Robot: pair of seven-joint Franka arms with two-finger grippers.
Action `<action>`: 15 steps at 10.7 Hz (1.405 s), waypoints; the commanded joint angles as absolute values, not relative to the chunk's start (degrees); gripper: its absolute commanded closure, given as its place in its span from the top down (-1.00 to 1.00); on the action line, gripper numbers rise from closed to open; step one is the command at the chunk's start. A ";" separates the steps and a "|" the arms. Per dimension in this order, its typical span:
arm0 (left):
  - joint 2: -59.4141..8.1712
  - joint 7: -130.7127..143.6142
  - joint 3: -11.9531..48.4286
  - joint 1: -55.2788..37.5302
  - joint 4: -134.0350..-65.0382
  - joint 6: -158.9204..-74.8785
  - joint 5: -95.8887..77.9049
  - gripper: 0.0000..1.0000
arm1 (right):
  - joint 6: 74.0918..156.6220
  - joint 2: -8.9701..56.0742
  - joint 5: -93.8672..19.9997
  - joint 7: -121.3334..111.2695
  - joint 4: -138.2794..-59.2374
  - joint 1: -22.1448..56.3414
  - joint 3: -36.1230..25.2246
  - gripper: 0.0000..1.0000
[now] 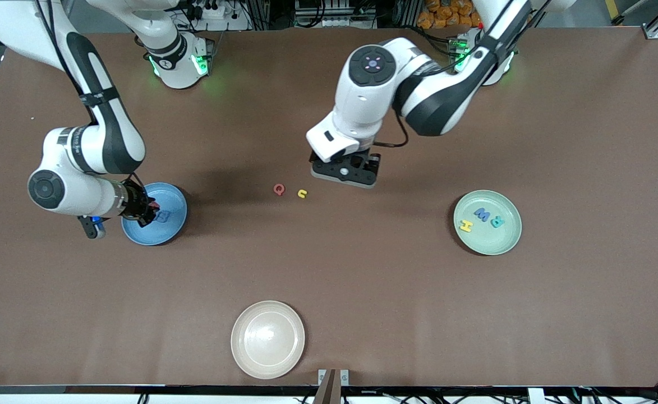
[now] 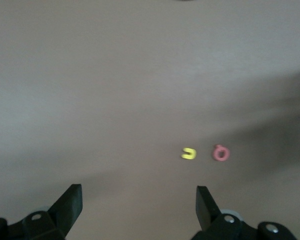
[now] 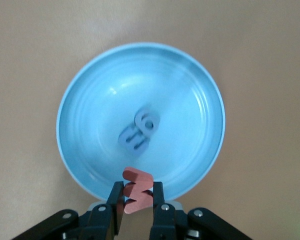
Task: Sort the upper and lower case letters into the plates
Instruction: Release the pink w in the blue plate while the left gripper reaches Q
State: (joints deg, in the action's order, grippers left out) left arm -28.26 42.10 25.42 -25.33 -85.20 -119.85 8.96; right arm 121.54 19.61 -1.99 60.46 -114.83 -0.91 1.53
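A brown table (image 1: 362, 292) under even light, with cables and metal framing along its top edge.

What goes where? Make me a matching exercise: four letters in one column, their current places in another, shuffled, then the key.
Things:
1. red Q
2. yellow H
3. blue g
4. red w

Places:
A. lying in the blue plate
B. pinched in the right hand over the blue plate
C. on the bare table beside the yellow u
D. in the mint green plate

Pairs: 1-C, 2-D, 3-A, 4-B
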 commanded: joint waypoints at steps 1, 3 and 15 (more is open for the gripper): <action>-33.38 50.51 22.95 -31.44 -79.64 -122.42 9.40 1.00 | 122.96 19.51 -3.25 57.22 -116.10 -1.32 1.32 -1.00; -38.38 56.05 16.56 -40.29 -75.78 -126.80 9.32 1.00 | 123.22 20.30 -3.34 57.22 -116.02 -1.41 1.32 -0.09; -52.99 59.50 -2.20 -60.21 -73.56 -147.04 15.79 0.88 | 120.32 20.30 -3.60 56.60 -112.32 -0.88 1.67 1.00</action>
State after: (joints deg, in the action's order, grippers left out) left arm -51.72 60.52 -1.20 -59.45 -74.75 -146.66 12.63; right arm 121.33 20.57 -2.28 57.61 -112.87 -0.75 1.32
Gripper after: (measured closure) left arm 0.018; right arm 0.000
